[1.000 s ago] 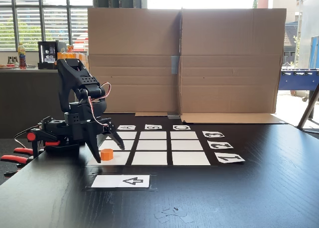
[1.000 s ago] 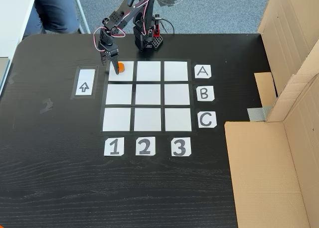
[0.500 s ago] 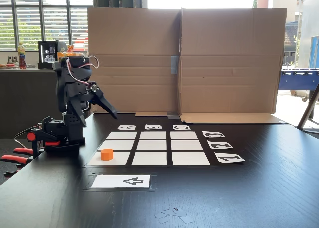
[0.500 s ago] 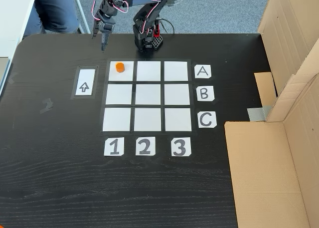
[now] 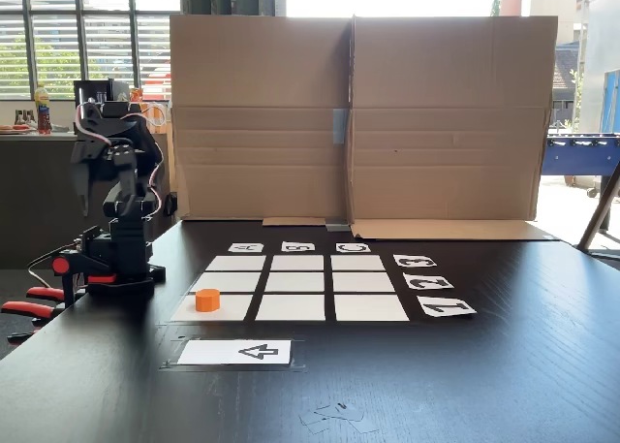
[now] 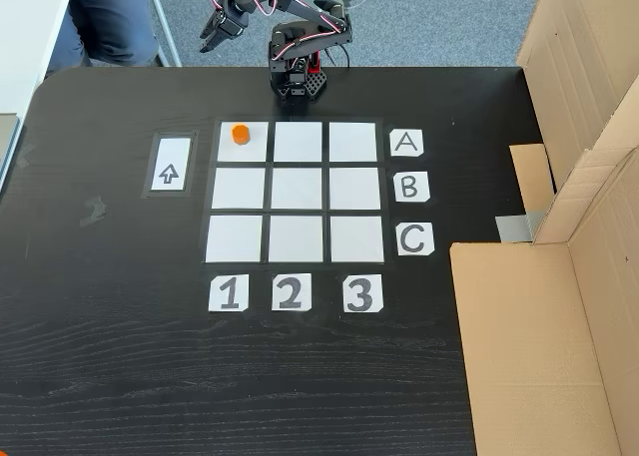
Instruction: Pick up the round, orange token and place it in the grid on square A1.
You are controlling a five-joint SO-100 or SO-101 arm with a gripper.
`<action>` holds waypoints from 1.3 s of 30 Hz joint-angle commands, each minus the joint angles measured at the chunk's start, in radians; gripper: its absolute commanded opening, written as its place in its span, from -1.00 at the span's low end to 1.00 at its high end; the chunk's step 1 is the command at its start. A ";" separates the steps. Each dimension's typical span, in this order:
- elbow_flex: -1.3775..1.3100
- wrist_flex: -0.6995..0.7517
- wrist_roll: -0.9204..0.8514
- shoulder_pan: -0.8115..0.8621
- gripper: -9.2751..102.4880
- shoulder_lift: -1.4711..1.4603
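Hand (image 6: 215, 29) up in the air, out to the side of my base at the far edge of the counter (image 6: 110, 356); the fingers look parted and grasp nothing, well apart from anything on the counter. In a fixed view from the front the hand (image 5: 85, 186) hangs down beside my upright arm, above the red clamps.

Out from there, the token (image 6: 240, 134) sits upright on square A1 (image 6: 250, 149), the corner cell of the grid (image 6: 296, 192) nearest my base, in the row beside label A (image 6: 404, 143) and the column over label 1 (image 6: 228, 293). It rests toward the cell's far edge, inside the white paper. From the front the token (image 5: 207, 300) stands free on that same cell.

I judge the placing done: the token is on its square and I am clear of it. Nothing more seems called for than settling at rest without sweeping back over the grid. The arrow card (image 6: 170, 165) lies just beside the grid, untouched.
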 commanded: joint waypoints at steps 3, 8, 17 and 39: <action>0.141 0.008 0.003 0.078 -0.65 0.147; 0.265 0.000 0.003 0.115 -0.65 0.245; 0.433 -0.074 0.002 0.170 -0.75 0.367; 0.669 -0.224 0.008 0.235 -0.83 0.471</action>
